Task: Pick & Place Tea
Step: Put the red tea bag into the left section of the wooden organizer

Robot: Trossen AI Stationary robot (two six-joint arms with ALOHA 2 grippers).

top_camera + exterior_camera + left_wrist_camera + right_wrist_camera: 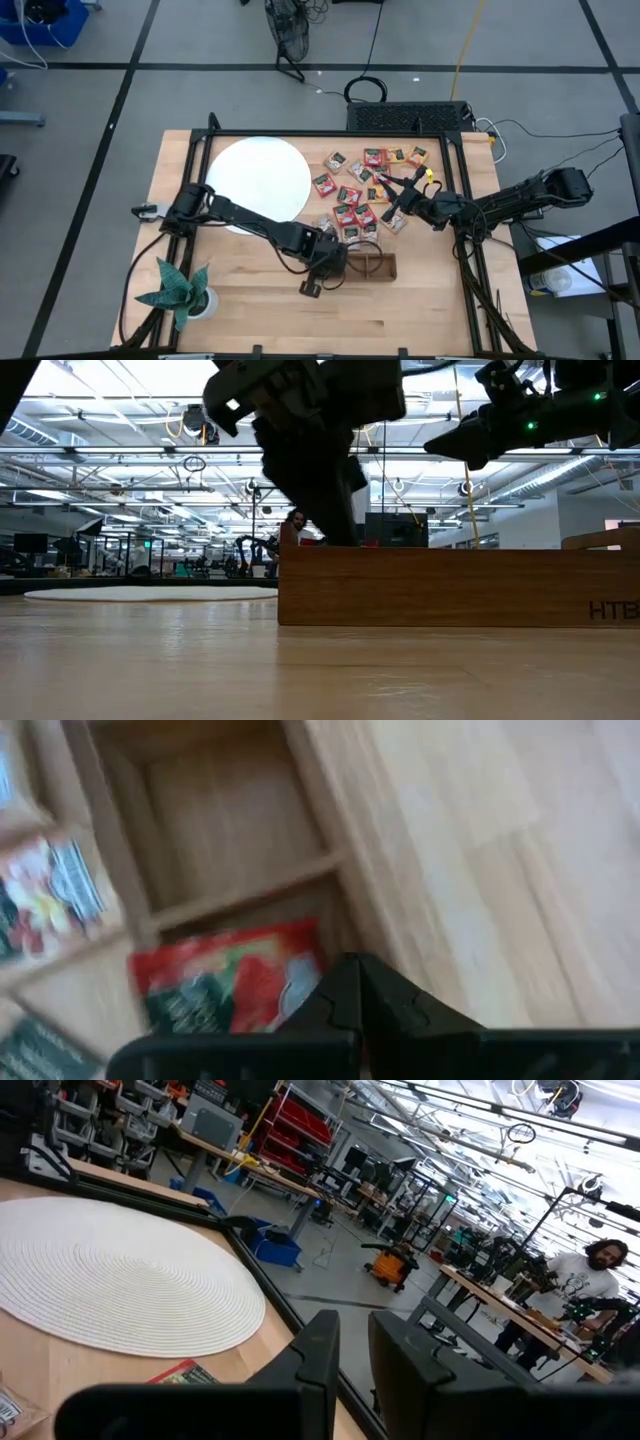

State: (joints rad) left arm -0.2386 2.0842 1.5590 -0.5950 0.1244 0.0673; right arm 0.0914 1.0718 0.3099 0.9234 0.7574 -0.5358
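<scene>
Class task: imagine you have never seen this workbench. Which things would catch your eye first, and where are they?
First, the big white disc at the table's back left. Beside it, to the right, lies a scatter of red and green tea sachets, with the right end effector hovering over them. Nearer the front, the left end effector sits shut at the wooden tray, above a red sachet lying in one compartment.

**What else is on and around the table**

A wooden table (260, 310) carries a round white mat (258, 180) near its far left side. A small green plant (180, 288) stands at the near left corner. A brown wooden tray (385, 266) with compartments lies near the middle. In the room behind, a person (580, 1285) stands beside a workbench.
</scene>
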